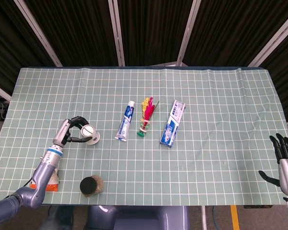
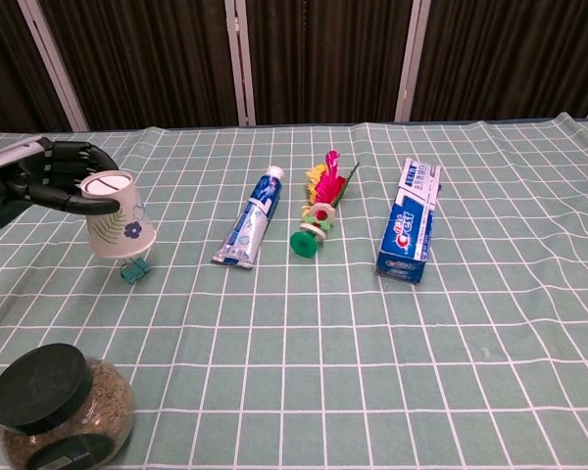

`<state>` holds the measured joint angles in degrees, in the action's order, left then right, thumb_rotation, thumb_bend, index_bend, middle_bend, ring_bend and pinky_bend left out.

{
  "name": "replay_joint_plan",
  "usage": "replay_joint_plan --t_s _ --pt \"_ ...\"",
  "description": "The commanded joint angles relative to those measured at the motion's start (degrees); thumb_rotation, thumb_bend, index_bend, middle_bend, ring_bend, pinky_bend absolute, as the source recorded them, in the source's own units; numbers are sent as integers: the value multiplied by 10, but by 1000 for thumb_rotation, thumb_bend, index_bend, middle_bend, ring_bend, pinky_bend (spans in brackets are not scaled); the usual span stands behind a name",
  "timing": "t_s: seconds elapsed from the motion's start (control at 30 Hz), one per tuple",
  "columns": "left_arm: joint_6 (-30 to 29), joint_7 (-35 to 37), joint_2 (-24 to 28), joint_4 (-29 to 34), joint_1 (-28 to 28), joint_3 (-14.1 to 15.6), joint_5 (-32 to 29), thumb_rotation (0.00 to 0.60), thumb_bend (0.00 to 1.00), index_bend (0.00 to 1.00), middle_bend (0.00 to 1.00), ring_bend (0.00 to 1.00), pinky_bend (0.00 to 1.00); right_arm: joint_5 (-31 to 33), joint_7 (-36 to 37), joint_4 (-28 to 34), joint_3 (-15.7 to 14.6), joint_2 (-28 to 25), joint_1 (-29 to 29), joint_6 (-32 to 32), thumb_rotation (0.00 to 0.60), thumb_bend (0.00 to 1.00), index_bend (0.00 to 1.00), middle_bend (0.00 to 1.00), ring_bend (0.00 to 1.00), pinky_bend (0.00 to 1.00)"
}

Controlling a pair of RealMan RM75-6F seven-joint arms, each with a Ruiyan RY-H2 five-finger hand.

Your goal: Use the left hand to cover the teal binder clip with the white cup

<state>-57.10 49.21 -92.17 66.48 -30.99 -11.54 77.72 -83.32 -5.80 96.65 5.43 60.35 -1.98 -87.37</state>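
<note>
The white cup [image 2: 118,217], inverted and tilted, is gripped by the curled fingers of the left hand [image 2: 51,178] directly above the teal binder clip [image 2: 133,271], at the toothpaste tube's [image 2: 253,221] 9 o'clock; covering step judged underway, levelling and lowering needed next.

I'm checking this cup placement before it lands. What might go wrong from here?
The white cup, upside down and tilted in the left hand, hangs just above the teal binder clip. Part of the clip still shows below its rim, so the rim may land on the clip, leaving the cup propped up or nudging the clip aside. Released while tilted, the cup might tip over.
</note>
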Motion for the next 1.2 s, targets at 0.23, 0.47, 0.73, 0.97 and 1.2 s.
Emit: replay_joint_plan --t_s 0.23,0.47,0.73,0.97,1.2 --pt "6 3 -35 -53 -4 11 1 600 0 557 457 405 448 0 4 0 0 -2 0 1 600 0 0 0 0 0" --pt "18 25 -53 -84 -3 15 -2 600 0 557 458 405 448 -2 2 -2 -1 0 -2 3 600 0 0 0 0 0" --pt "-1 46 -43 -95 -6 37 41 600 0 159 26 1 6 -1 4 -1 -1 -1 -2 2 600 0 0 0 0 0" --pt "-31 3 18 -40 0 58 76 600 0 0 0 0 0 -10 9 5 -3 -5 1 -5 600 0 0 0 0 0" --pt "-181 -184 136 78 63 63 113 600 0 0 0 0 0 -34 17 14 -11 -10 6 -17 600 0 0 0 0 0"
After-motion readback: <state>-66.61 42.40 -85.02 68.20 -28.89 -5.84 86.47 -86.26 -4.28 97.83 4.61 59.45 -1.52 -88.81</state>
